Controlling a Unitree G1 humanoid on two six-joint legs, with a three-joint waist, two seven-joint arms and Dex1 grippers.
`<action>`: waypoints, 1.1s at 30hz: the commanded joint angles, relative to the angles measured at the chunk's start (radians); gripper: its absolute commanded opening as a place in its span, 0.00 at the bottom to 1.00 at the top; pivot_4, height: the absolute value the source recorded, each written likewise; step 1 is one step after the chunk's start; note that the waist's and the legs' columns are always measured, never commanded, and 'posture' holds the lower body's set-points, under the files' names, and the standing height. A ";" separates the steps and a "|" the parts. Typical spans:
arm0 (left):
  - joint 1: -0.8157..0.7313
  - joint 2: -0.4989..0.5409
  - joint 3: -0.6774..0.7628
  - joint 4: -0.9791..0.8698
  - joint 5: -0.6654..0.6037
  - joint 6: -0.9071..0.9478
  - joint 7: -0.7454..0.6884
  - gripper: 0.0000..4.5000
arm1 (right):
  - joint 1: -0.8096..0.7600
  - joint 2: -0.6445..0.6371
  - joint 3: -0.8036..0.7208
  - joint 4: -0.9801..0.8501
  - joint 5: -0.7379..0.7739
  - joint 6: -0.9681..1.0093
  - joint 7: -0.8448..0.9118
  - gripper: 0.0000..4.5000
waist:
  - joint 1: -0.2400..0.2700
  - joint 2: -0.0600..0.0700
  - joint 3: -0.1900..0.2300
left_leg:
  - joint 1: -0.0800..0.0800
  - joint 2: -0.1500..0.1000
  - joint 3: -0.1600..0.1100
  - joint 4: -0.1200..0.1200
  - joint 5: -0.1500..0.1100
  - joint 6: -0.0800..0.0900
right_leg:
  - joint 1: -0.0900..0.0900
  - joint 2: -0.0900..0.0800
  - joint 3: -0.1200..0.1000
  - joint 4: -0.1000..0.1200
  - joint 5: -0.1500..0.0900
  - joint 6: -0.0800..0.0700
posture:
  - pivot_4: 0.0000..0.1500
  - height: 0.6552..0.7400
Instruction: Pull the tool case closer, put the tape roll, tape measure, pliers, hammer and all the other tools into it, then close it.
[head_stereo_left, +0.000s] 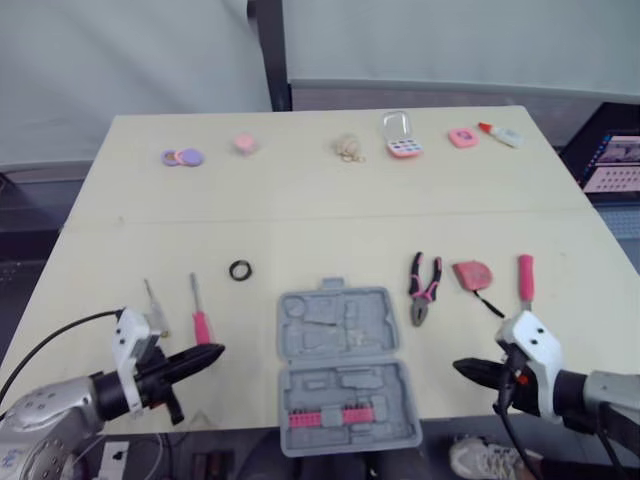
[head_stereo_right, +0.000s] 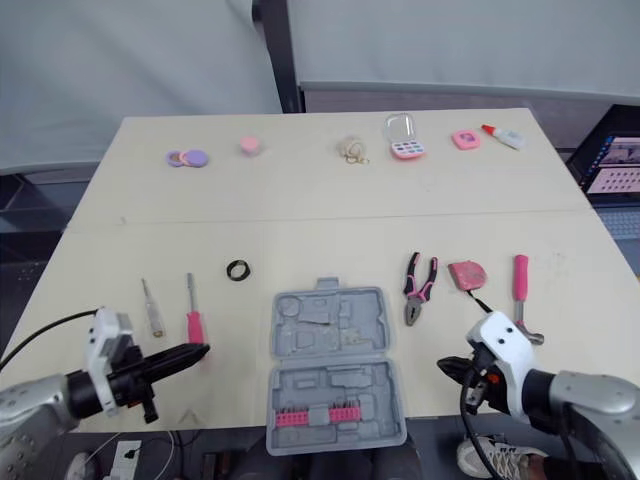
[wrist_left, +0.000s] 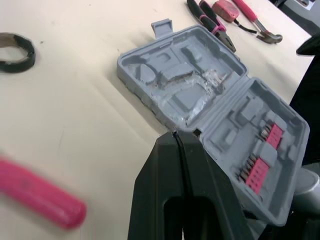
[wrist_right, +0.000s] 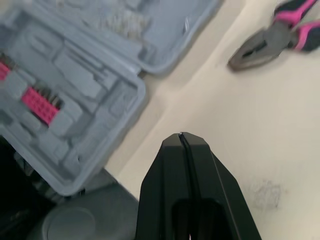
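Tool case (head_stereo_left: 345, 370) looks pulled in close and open but nothing's packed yet: tape roll (head_stereo_left: 240, 270) and screwdriver (head_stereo_left: 201, 315) left of it, pliers (head_stereo_left: 423, 287), tape measure (head_stereo_left: 472, 274), hammer (head_stereo_left: 525, 280) right, left gripper (head_stereo_left: 213, 352) and right gripper (head_stereo_left: 460, 367) flanking it, both clenched empty.

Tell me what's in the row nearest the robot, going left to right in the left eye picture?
Thin screwdriver → pink-handled screwdriver → black tape roll → open grey tool case → pliers → pink tape measure → pink-handled hammer.
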 joint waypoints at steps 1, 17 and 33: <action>0.066 -0.012 0.064 0.038 -0.032 -0.076 -0.070 0.19 | 0.067 0.006 -0.049 -0.009 0.015 -0.071 0.050 0.00 | 0.003 0.000 0.000 | 0.000 0.000 0.000 0.000 0.000 0.000 | 0.000 0.000 0.000 0.000 0.000 0.000 | 1.00 1.00; 0.342 -0.147 0.102 0.169 0.071 -0.440 -0.146 1.00 | 0.248 0.060 -0.100 0.044 -0.022 -0.306 0.076 0.99 | 0.004 -0.001 0.000 | 0.000 0.004 0.003 0.000 -0.002 0.004 | 0.000 -0.001 0.002 -0.007 -0.001 -0.001 | 1.00 1.00; 0.101 0.070 -0.042 0.088 0.088 -0.173 0.000 1.00 | 0.181 0.042 -0.135 0.028 -0.056 -0.367 0.046 0.99 | 0.005 0.000 0.000 | 0.002 0.003 0.003 0.000 -0.003 0.004 | 0.000 -0.001 0.002 0.000 -0.001 -0.001 | 1.00 1.00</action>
